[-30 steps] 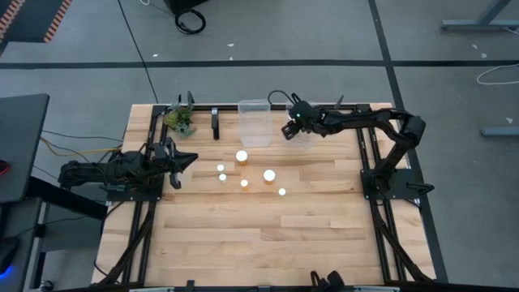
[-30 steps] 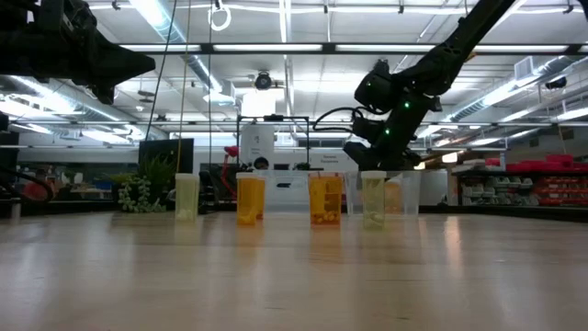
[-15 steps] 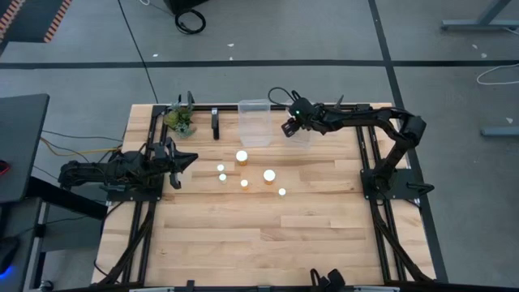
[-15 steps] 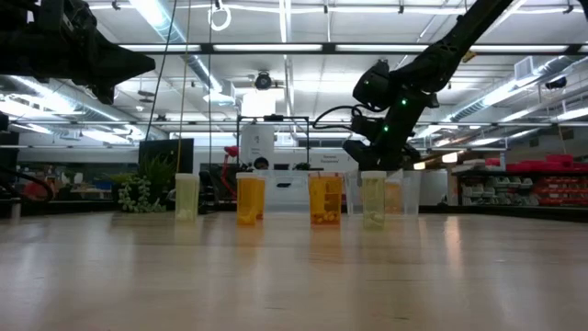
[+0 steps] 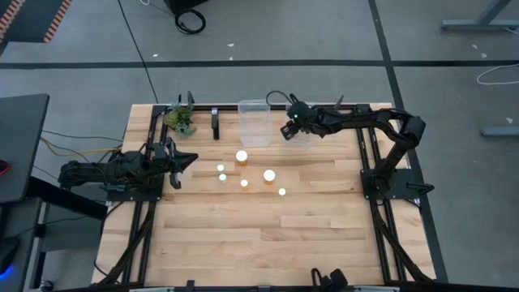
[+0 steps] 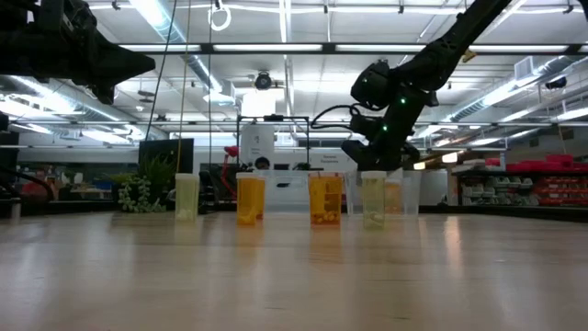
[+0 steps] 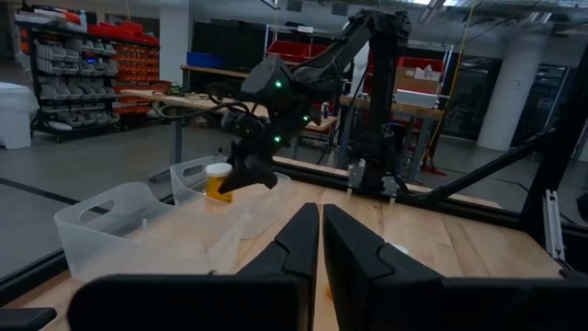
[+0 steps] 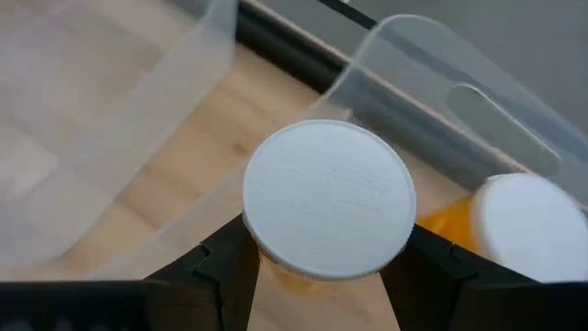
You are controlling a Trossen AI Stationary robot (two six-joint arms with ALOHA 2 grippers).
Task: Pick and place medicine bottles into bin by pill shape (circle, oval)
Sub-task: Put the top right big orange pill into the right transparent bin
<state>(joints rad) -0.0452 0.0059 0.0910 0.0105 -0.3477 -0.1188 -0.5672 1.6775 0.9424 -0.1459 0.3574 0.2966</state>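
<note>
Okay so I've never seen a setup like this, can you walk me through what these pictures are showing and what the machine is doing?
Two dark robot arms work at a wooden table. One picture looks straight down on it, one looks level across the tabletop, and two come from cameras on the arms' wrists.

Six small medicine bottles with white caps stand near the middle. At the far edge sit two clear plastic bins and a small green plant.

The right gripper holds a white-capped amber bottle over the bins; another bottle already lies in one bin. The left gripper waits at the table's left side, shut and empty.
</note>
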